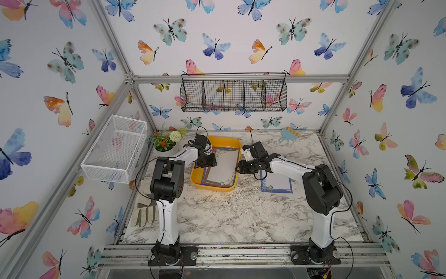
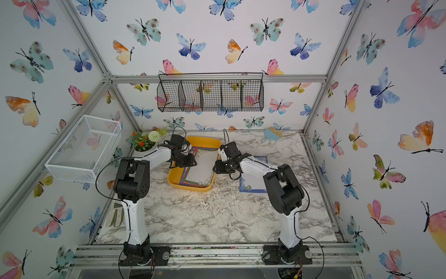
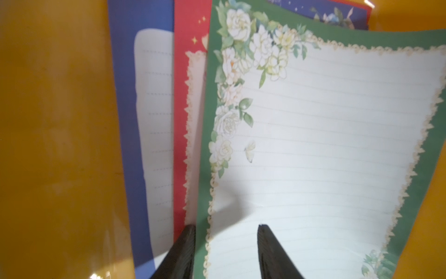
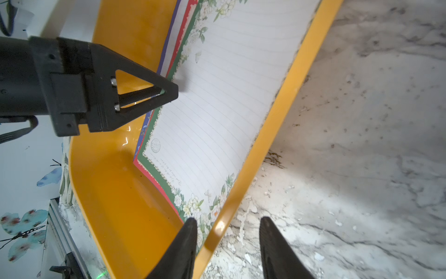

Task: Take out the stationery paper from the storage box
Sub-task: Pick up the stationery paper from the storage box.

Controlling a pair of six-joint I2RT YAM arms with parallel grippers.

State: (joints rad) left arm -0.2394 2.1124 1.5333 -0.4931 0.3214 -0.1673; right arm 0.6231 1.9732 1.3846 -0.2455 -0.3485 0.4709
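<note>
The yellow-orange storage box (image 1: 224, 141) (image 2: 202, 139) sits at the back middle of the marble table, with a fanned stack of stationery paper (image 1: 223, 166) (image 2: 201, 166) inside. The green-bordered sheet (image 3: 325, 145) (image 4: 217, 96) lies on top, over red (image 3: 179, 96) and blue (image 3: 123, 96) ones. My left gripper (image 3: 226, 227) (image 1: 213, 158) is open inside the box. Its fingers straddle the side edge of the green sheet, both above the stack. My right gripper (image 4: 228, 218) (image 1: 237, 168) is open astride the box's right rim (image 4: 277, 108). A blue floral sheet (image 1: 277, 182) (image 2: 253, 181) lies flat on the table beside the box.
A white mesh basket (image 1: 113, 149) hangs on the left wall and a black wire basket (image 1: 234, 95) on the back wall. A flower pot (image 1: 165, 141) stands back left, a blue dustpan (image 1: 289, 134) back right. Gloves (image 1: 144, 212) lie by the left arm's base.
</note>
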